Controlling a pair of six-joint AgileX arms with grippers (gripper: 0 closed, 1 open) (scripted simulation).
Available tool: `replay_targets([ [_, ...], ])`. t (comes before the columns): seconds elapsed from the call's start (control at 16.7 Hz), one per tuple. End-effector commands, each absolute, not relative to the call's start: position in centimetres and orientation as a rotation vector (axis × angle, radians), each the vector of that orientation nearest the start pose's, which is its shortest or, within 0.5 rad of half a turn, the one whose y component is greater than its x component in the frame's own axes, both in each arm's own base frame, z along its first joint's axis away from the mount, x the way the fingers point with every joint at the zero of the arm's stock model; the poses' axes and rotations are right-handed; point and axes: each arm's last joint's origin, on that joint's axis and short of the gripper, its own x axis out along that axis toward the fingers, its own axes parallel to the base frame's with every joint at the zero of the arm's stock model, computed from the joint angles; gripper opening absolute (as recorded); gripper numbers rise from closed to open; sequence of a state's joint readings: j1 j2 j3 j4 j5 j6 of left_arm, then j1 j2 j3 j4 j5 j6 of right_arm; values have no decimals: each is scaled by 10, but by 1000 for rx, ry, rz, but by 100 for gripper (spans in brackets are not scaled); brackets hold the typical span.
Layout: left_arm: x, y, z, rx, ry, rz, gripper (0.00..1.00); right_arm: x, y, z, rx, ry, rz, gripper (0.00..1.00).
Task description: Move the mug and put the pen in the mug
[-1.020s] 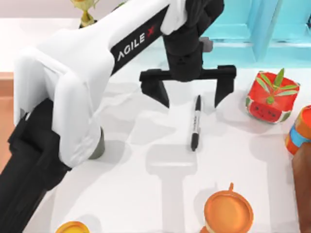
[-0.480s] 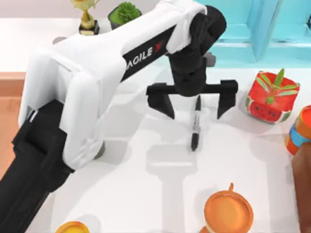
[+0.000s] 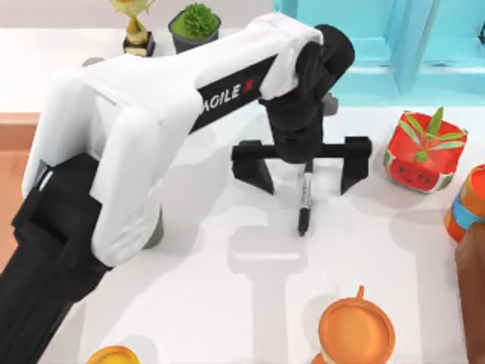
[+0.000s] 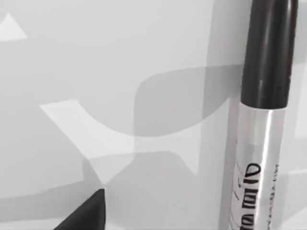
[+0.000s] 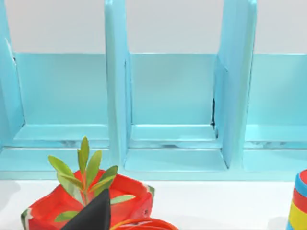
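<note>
The white table point(image 3: 227, 303) carries everything, and the turquoise shelf unit point(image 3: 394, 45) runs along its far edge, behind the left gripper point(image 3: 303, 176). That claw reaches in from the left arm point(image 3: 151, 121) and hangs spread wide, one finger on each side of the pen point(image 3: 305, 199), neither touching it. The pen lies flat on the table directly under the claw, its lower end pointing away toward the near edge; in the left wrist view its black cap and white label band point(image 4: 254, 163) sit close to the camera. To the claw's right stands the red watermelon planter point(image 3: 422, 152). Nearer the front edge sits the orange cup point(image 3: 356, 331). The mug point(image 3: 154, 227) peeks out from under the left arm, well to the claw's left. A dark fingertip point(image 5: 91, 215) shows in the right wrist view.
</note>
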State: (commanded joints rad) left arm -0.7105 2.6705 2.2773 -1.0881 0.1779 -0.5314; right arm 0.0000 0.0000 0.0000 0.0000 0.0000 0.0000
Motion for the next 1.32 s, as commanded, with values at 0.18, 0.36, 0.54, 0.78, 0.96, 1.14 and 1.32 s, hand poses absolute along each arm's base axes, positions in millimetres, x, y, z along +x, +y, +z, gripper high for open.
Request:
replay_targets([
  [0.18, 395, -338, 83, -15, 1586, -284, 92, 106, -1, 160, 0, 0, 0, 100],
  [0.36, 395, -338, 83, -15, 1586, -284, 70, 106, -1, 160, 0, 0, 0, 100],
  [0.54, 395, -338, 83, -15, 1586, -284, 47, 106, -1, 160, 0, 0, 0, 100],
  [0.78, 395, -338, 83, -15, 1586, -284, 17, 106, -1, 160, 0, 0, 0, 100],
  [0.96, 395, -338, 83, -15, 1586, -284, 0, 106, -1, 160, 0, 0, 0, 100],
  [1.14, 395, -338, 83, -15, 1586, -284, 0, 106, -1, 160, 0, 0, 0, 100],
  [1.32, 395, -338, 83, -15, 1586, -284, 0, 106, -1, 160, 0, 0, 0, 100],
])
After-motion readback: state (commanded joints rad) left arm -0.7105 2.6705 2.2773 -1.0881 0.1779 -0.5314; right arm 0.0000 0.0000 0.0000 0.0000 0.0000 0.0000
